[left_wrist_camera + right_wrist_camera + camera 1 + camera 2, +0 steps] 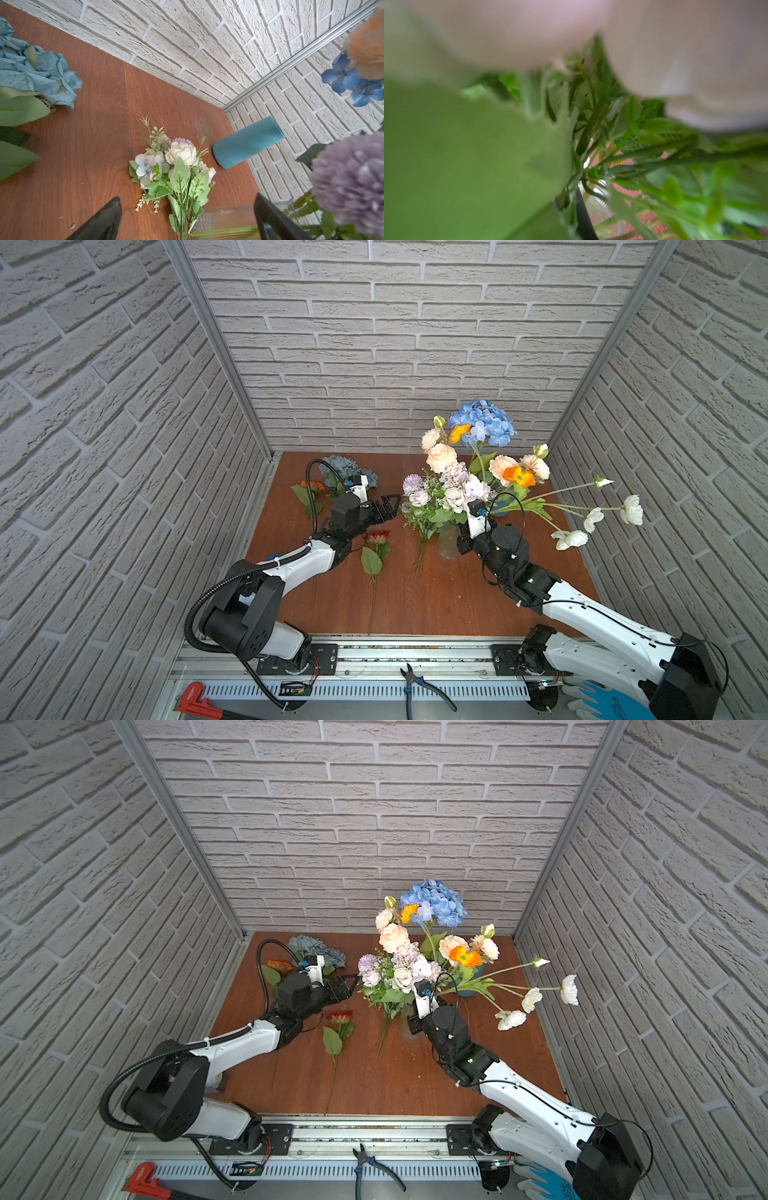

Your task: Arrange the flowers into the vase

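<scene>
A clear ribbed glass vase (448,545) (225,217) stands right of the table's middle, packed with flowers: a blue hydrangea (484,423), peach roses (441,457), lilac blooms (457,485) and white poppies (631,509) that lean far right. My right gripper (464,540) sits shut among the stems at the vase mouth. Leaves fill its wrist view, so what it pinches is hidden. My left gripper (388,506) (187,199) hovers open over a lilac-white bunch (420,526) (176,166) lying beside the vase. Also on the table are a red daisy (376,538), an orange daisy (311,486) and a dusty-blue hydrangea (347,470).
A teal vase (247,141) (471,990) stands behind the glass one, near the back right corner. Brick-pattern walls close in on three sides. Pliers (419,686), a red clamp (193,699) and gloves (598,697) lie on the front rail.
</scene>
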### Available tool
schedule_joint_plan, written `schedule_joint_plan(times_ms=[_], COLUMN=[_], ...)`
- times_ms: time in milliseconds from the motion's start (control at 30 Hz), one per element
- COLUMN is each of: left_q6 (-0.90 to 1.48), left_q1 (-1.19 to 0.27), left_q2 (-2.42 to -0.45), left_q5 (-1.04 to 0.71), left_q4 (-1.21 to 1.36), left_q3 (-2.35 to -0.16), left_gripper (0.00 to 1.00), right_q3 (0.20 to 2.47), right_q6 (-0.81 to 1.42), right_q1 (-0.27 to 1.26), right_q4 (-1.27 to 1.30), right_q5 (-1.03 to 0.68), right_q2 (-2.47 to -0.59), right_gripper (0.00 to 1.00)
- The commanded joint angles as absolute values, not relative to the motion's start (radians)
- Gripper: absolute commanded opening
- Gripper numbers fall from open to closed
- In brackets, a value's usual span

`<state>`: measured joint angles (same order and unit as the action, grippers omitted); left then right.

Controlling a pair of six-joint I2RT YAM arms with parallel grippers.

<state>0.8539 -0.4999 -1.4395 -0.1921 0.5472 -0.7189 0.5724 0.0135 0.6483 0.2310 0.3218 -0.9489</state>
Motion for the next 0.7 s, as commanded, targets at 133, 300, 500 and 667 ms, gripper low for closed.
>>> schedule_joint_plan(times_ms=[133,300,500,667], left_q6=[0.848,0.853,0.854,0.855], left_q1=[-0.503,-0.504,-0.504,-0.504], left_q2=[-1.428,-1.427,-1.423,-1.416], left_q5=[-0.193,-0.193,-0.191,-0.187], left_q4=[0.614,0.614,0.615,0.611], left_q3=[-0.715,-0.710,-0.710,-0.706], left_gripper=[0.98,0.98,0.98,0.98], right_q3=[0.545,0.514,0.506,0.522], right_q6=[0.055,0.095,0.123,0.146], right_q1=[0.652,0.653,0.657,0.662], right_q4=[0.211,0.194,0.163,0.103], right_q5=[0.367,0.360,0.325,0.290], right_q2=[-0.910,-0.912,-0.919,-0.873], right_gripper=[0.06,0.07,0.16,0.32])
